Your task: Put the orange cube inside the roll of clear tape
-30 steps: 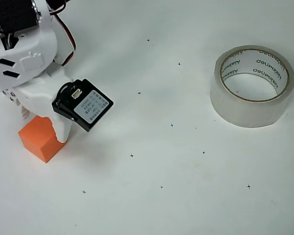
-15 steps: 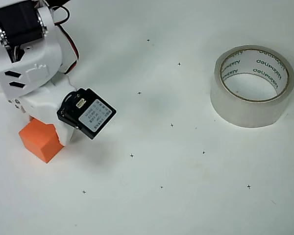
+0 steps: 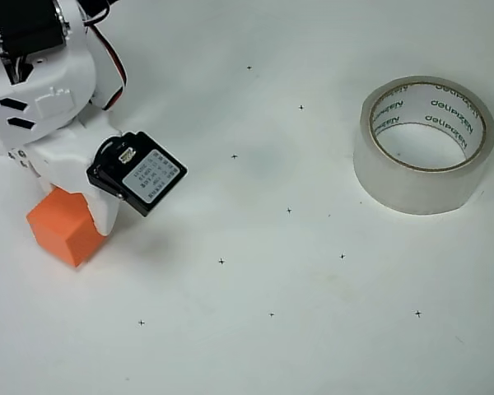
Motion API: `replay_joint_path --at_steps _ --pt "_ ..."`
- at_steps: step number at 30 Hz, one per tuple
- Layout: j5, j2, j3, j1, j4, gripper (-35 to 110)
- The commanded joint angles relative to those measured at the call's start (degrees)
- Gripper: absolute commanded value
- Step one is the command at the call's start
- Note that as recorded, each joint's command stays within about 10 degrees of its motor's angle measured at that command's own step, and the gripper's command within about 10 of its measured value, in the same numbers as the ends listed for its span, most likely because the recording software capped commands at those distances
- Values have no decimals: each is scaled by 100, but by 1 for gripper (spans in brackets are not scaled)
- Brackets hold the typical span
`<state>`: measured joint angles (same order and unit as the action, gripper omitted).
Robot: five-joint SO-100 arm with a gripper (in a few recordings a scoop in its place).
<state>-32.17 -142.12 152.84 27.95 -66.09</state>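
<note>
a: where is the orange cube (image 3: 63, 233) at this moment?

b: overhead view, lower left of the white table (image 3: 313, 346). it sits under the white arm (image 3: 45, 99), with its upper right part covered by the arm's body. i cannot tell whether it rests on the surface or is raised off it.

a: condition of the gripper (image 3: 76, 206)?

b: it is down at the cube. one white finger (image 3: 105, 220) lies against the cube's right side. the opposite finger is hidden beneath the arm, so i cannot tell whether the jaws are closed on the cube or apart.

a: and that black part?

b: a black servo (image 3: 138, 174) with a pale label, mounted on the gripper, just right of the cube.

a: location of the roll of clear tape (image 3: 424, 144)?

b: upper right of the table, well apart from the cube. it lies flat, hole facing up, dark lettering visible on the inner core. bare table shows through the hole. small black cross marks (image 3: 221, 262) dot the surface between the two items.
</note>
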Motion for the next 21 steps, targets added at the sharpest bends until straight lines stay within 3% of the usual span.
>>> replay_joint_path --at_steps 1,9,21 --pt "53 -229 -360 -132 -290 17" --pt "686 -220 -1424 -1046 -1028 17" --pt "1661 97 -2698 -2531 -1020 17"
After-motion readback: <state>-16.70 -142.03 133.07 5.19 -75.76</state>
